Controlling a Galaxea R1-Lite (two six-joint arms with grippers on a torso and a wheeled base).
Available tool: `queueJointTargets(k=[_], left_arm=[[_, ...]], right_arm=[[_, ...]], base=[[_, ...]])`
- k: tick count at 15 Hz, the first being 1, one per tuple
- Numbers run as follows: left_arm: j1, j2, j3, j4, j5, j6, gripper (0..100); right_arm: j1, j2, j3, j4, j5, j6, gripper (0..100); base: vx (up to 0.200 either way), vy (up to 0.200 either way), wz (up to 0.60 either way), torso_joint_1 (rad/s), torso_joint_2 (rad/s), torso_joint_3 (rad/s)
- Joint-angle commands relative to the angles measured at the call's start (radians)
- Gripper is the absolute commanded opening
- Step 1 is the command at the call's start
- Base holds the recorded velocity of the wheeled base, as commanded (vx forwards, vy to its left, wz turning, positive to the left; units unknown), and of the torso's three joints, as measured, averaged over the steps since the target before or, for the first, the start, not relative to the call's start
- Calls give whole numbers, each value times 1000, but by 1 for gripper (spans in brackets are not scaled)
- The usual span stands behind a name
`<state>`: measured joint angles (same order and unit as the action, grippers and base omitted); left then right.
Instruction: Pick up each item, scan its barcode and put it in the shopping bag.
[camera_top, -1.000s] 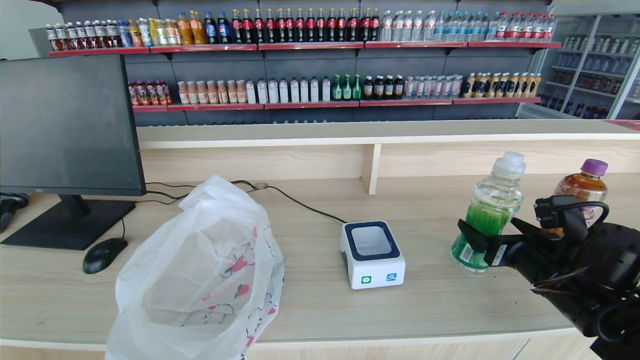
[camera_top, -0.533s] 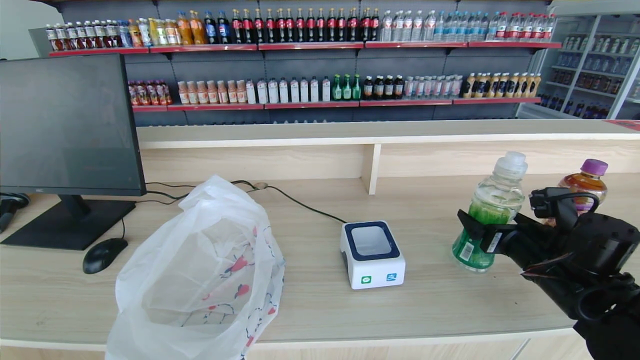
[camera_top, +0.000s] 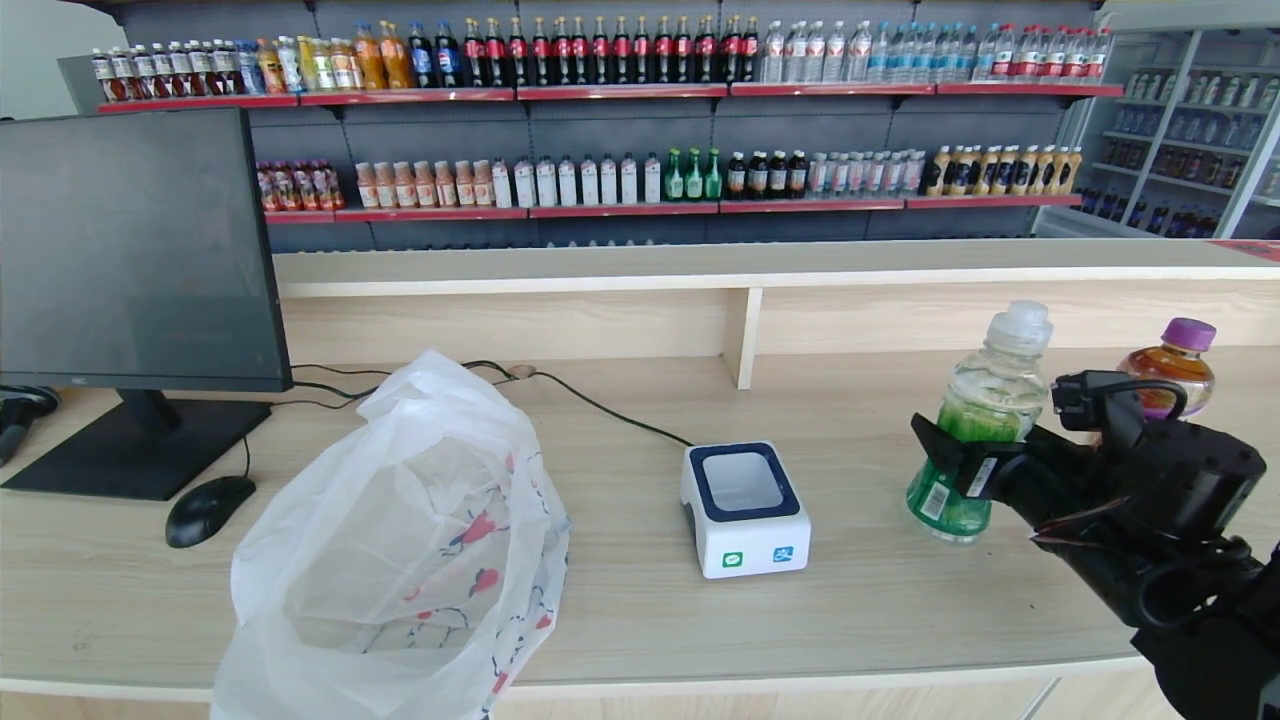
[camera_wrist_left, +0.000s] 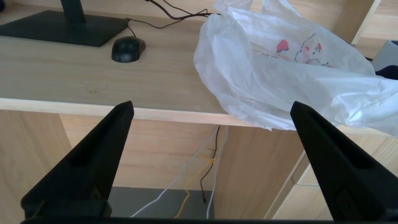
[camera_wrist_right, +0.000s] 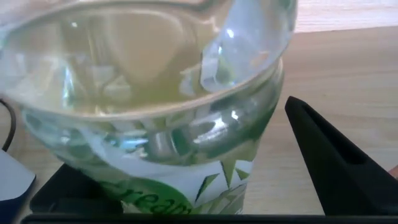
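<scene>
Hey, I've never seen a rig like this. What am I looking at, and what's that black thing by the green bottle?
This is a two-armed robot at a shop checkout counter. The wide picture comes from its head camera; the other two from wrist cameras. On the counter sit a plastic shopping bag, a barcode scanner, a monitor, a mouse and a purple-capped bottle. The black thing is the right gripper, fingers open around the green-labelled bottle. The left gripper hangs open.
</scene>
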<state>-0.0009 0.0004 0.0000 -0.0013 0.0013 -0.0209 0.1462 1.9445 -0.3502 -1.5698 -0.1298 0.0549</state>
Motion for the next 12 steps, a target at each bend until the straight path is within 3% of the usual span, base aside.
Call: queueJointTargets(k=[1, 12], left_arm=[[-1, 0, 0, 0, 0, -1, 100], [-1, 0, 0, 0, 0, -1, 100]], right_arm=[[3, 4, -4, -1, -1, 2, 0], [10, -47, -24, -1, 29, 8, 0]], base=[[0, 0, 0, 0, 0, 0], [0, 0, 0, 0, 0, 0]])
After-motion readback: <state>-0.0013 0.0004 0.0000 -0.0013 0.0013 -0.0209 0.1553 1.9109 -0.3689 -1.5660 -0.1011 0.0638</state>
